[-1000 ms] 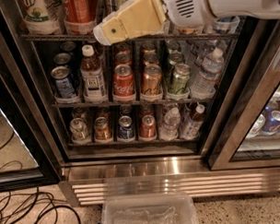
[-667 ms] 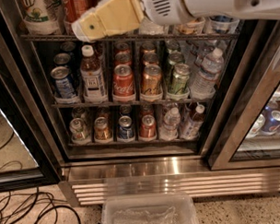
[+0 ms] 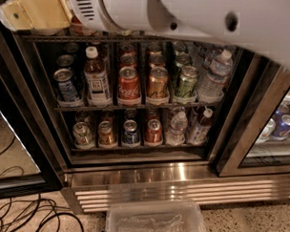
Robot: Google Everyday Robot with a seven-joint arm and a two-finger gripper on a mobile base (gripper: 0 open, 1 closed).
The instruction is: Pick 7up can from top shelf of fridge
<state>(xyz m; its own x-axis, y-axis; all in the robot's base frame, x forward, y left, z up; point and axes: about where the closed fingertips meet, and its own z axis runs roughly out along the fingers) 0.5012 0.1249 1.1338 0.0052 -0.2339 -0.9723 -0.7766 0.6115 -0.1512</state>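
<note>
My gripper, cream-yellow on a white arm, is at the top left of the camera view, in front of the left end of the top shelf. The top shelf shows only as a thin dark front rail under the arm. The 7up can is hidden behind the gripper and arm. The fridge stands open, with its black frame and steel slatted base in view.
The lower racks hold a Coca-Cola can, a brown bottle, a green can, a water bottle and several small cans. A clear plastic bin and black cables lie on the floor. A glass door stands at the right.
The gripper and arm have moved left across the top shelf. They now cover the whitish can that showed at the top left before.
</note>
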